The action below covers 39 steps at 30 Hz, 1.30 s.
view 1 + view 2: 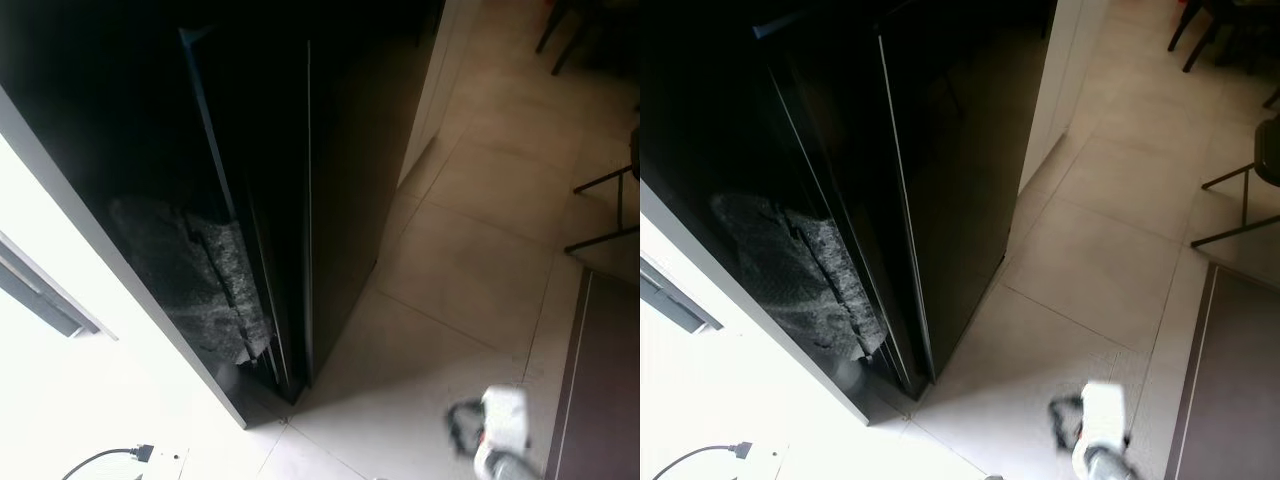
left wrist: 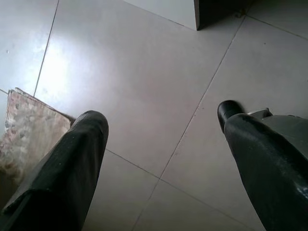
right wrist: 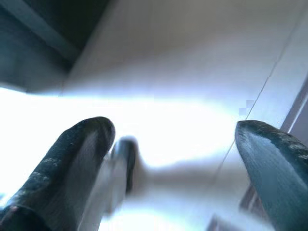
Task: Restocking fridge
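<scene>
- While the fridge stands dark on the left, its glossy door looks heavy, stiff and slippery; grip its edge.
- Left gripper and right gripper hang with fingers spread, empty.

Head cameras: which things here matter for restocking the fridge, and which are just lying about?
For the job:
- black fridge, doors look shut
- left hand, open and empty over the floor
- right hand, open and empty

Lying about:
- cable plug
- chair legs
- floor tiles
</scene>
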{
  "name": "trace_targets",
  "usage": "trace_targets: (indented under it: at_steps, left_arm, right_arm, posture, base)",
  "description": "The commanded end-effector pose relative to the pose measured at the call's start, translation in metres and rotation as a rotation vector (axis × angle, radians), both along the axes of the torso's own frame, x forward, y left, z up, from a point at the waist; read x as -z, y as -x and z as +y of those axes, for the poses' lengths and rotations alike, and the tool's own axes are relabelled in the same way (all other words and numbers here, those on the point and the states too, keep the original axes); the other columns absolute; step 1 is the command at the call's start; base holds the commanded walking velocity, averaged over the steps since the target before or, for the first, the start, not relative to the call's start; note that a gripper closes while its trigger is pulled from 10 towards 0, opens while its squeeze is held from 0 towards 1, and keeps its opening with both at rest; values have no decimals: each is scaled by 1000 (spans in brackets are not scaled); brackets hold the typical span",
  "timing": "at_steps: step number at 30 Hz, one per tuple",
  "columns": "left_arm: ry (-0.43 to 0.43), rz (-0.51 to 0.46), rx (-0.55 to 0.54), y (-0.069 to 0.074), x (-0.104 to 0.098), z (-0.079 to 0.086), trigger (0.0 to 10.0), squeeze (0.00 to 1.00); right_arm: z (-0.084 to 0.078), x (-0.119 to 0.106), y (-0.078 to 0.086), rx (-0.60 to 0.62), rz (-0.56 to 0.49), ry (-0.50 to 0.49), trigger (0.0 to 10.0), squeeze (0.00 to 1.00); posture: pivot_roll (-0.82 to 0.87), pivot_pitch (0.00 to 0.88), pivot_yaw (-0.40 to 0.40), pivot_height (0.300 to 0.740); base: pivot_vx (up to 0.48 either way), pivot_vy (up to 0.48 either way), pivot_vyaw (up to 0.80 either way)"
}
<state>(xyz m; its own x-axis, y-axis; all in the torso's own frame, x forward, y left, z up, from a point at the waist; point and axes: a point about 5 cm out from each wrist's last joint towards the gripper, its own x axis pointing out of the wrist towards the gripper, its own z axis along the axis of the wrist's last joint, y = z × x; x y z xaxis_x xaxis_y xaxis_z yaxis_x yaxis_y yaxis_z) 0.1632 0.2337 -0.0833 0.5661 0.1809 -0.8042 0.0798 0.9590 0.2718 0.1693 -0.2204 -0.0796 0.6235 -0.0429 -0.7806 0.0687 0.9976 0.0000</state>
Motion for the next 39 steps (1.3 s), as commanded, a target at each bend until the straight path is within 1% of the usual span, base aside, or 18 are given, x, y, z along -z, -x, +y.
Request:
trace_targets:
  at_steps: [1,3,4,5,7,8,12,13,15,19,22,23,26,29,34,35,37,39]
  left_arm:
    - [13,33,-26,10,4,1,10000,0]
    - [13,33,-32,11,4,1,10000,0]
    - [8,39,-31,11,5,2,10000,0]
    - [8,39,-31,11,5,2,10000,0]
    - [12,39,-42,12,5,2,10000,0]
    - [14,42,-50,12,5,2,10000,0]
    - [23,42,-60,12,5,2,10000,0]
    - [23,44,-49,12,5,2,10000,0]
    - [17,45,-39,11,5,3,10000,0]
    - [15,47,-34,11,4,4,10000,0]
    - [12,55,-27,13,4,7,10000,0]
    - [10,61,-22,14,4,8,10000,0]
    - [9,63,-38,17,5,10,10000,0]
    - [11,64,-39,17,5,10,10000,0]
    - [19,45,-37,13,4,8,10000,0]
    - [34,33,-53,11,4,5,10000,0]
    - [36,37,-32,9,4,3,10000,0]
    - [37,40,0,7,4,-1,10000,0]
  right_arm:
    - [1,7,14,30,55,-7,10000,0]
    - [5,9,19,25,61,-18,10000,0]
    - [9,12,24,-31,95,-1,10000,0]
    - [9,12,24,-31,95,-1,10000,0]
    - [15,16,30,-156,129,38,10000,0]
    - [16,18,34,-169,137,38,10000,0]
    - [9,21,48,-101,150,-3,10000,0]
    - [5,24,59,-118,177,8,10000,0]
    - [2,27,73,-107,205,7,10000,0]
    - [1,28,80,-86,210,-7,10000,0]
    - [4,32,96,-86,239,-14,10000,0]
    - [6,33,105,-96,259,-21,10000,0]
    - [4,34,116,-92,281,-15,10000,0]
    - [1,34,118,-78,287,-17,10000,0]
    - [12,35,107,-86,266,-28,10000,0]
    - [10,34,103,-66,258,-10,10000,0]
    - [9,34,101,-65,252,-14,10000,0]
    - [2,32,101,-43,248,-6,10000,0]
  posture:
    - [14,113,2,740]
    - [18,119,3,740]
    - [10,116,2,740]
    - [10,116,2,740]
    - [8,117,-1,740]
    - [17,119,-2,740]
    - [23,124,-4,740]
    - [25,126,-3,740]
    - [24,122,1,740]
    - [24,118,8,740]
    - [26,80,25,740]
    - [26,62,30,740]
    - [14,16,38,740]
    - [6,0,33,740]
    - [-4,12,33,740]
    - [-7,4,29,740]
    - [2,22,26,740]
    - [-3,29,16,740]
  base:
    - [0,0,0]
    - [0,0,0]
    - [0,0,0]
    - [0,0,0]
    - [0,0,0]
    - [0,0,0]
    - [0,0,0]
    - [0,0,0]
    - [0,0,0]
    - [0,-450,0]
    - [0,-469,0]
    - [0,-469,0]
    - [0,-469,0]
    - [0,-469,0]
    - [0,-466,0]
    - [0,-469,0]
    - [0,-469,0]
    - [0,-465,0]
